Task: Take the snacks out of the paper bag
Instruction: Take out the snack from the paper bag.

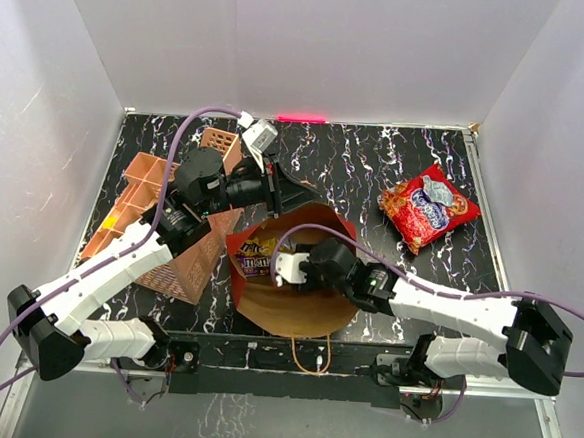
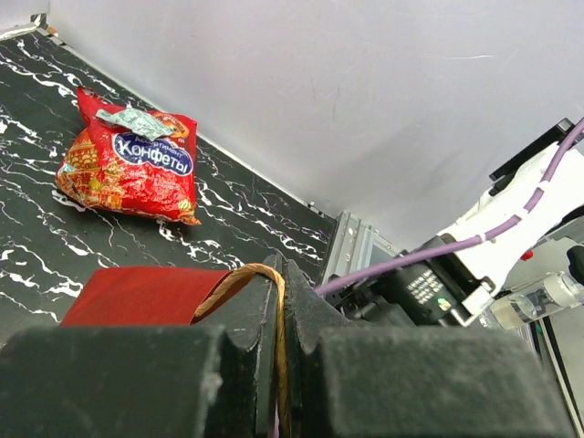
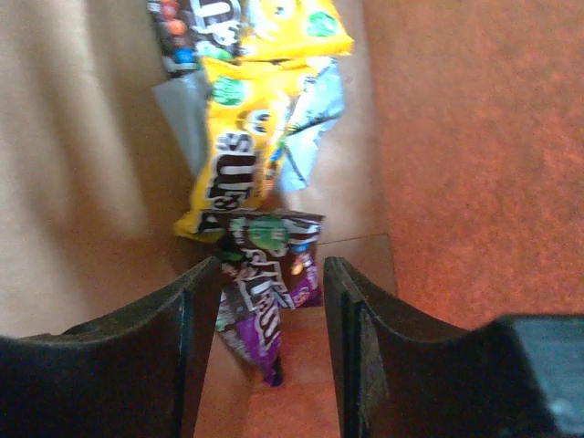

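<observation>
The paper bag (image 1: 306, 305), dark red outside and brown inside, lies open mid-table. My left gripper (image 1: 296, 194) is shut on its twisted paper handle (image 2: 277, 315) at the far rim; the bag's red side (image 2: 137, 294) shows beside the jaws. My right gripper (image 1: 280, 268) is inside the bag and open. A purple candy packet (image 3: 260, 297) lies between its jaws (image 3: 271, 274), not gripped. Beyond it lie a yellow packet (image 3: 245, 151), a brown one (image 3: 196, 23) and a silver-blue one (image 3: 310, 105). The red candy bag (image 1: 426, 208) lies on the table at the right, also in the left wrist view (image 2: 128, 164).
A salmon-pink lattice organizer (image 1: 157, 220) stands left of the bag, under my left arm. A small pale packet (image 2: 137, 120) lies on top of the candy bag. White walls close in the black marbled table (image 1: 376, 160) on three sides.
</observation>
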